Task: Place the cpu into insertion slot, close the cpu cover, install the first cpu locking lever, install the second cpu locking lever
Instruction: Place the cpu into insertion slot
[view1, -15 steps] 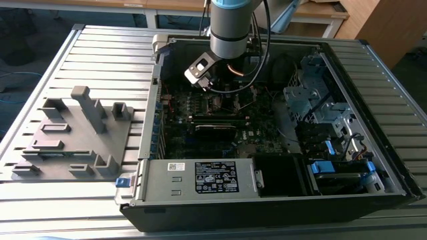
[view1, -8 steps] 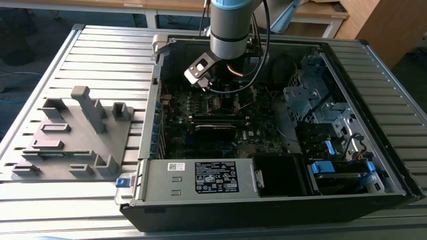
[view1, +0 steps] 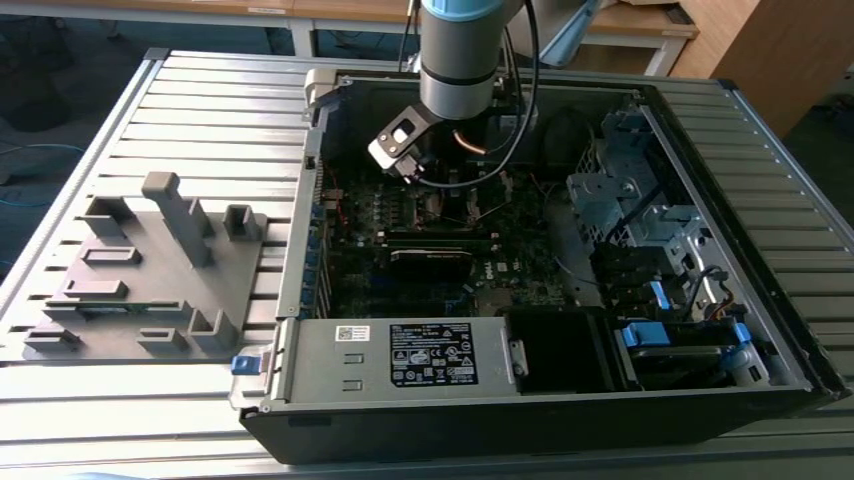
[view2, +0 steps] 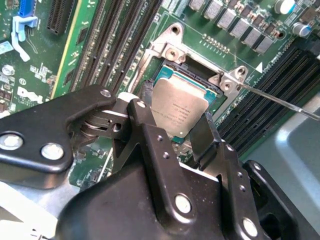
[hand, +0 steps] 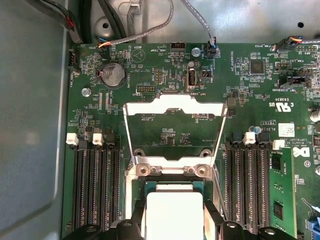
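Cpu (view2: 179, 107) is clenched by its two side edges in your gripper (view2: 176, 120), right at the insertion slot (view2: 186, 75); you cannot tell whether it is seated. Your cpu cover (hand: 150, 106) stands swung open. In the exterior view, your gripper hangs at eleven o'clock from the computer case's (view1: 400, 360) middle.

Grey slatted tabletop (view1: 200, 90) in daylight; wooden desks (view1: 641, 25) at twelve o'clock, wooden cabinet (view1: 781, 50) at two, blue-grey floor (view1: 54, 70) at ten.
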